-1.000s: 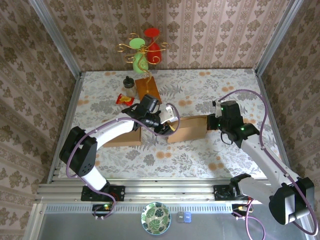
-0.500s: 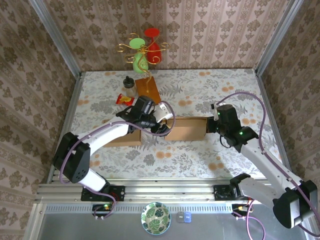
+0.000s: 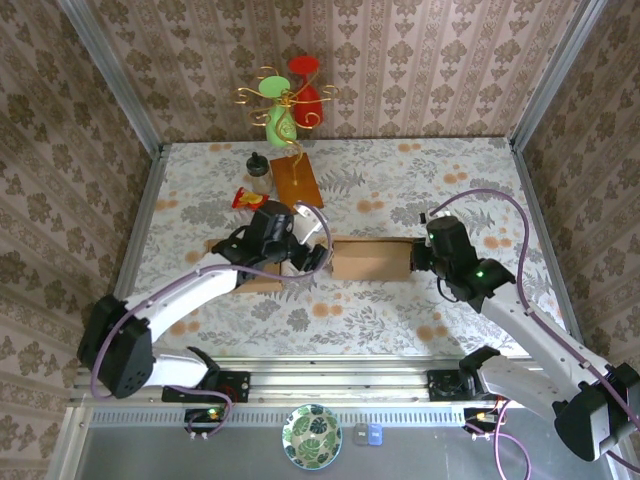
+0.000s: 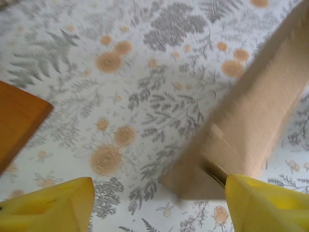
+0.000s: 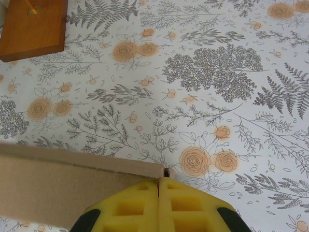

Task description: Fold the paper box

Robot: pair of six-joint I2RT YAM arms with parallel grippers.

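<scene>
The paper box [image 3: 370, 260] is held up as a long brown cardboard strip above the middle of the worktop [image 3: 420, 180], running left to right between the two arms. Its right end sits in the right jaws, which are closed. In the right wrist view the two yellow pads [image 5: 188, 205] press together with no gap, and the box's upper edge runs straight into the seam between them, so the jaws pinch the cardboard at its corner. The left jaws stand open just off the box's left end, and the left arm [image 3: 200, 285] crosses over a separate piece of cardboard to the left. In the left wrist view their fingertips [image 4: 48, 205] sit wide apart at the bottom corners, with flowered cloth filling most of the gap. There the cardboard comes in slantwise from the upper right. Its near corner ends just beside the fingertip on the right of that view; whether it touches I cannot tell. Beyond the box, toward the far edge, a wooden base [image 3: 296, 180] carries a gold wire stand [image 3: 285, 100] with red and green cups, apart from the cardboard. A small bottle [image 3: 259, 172] stands just left of the base, with a red and yellow packet [image 3: 247, 198] near it. A patterned bowl [image 3: 311, 436] rests on the grey ledge below the arm bases.
</scene>
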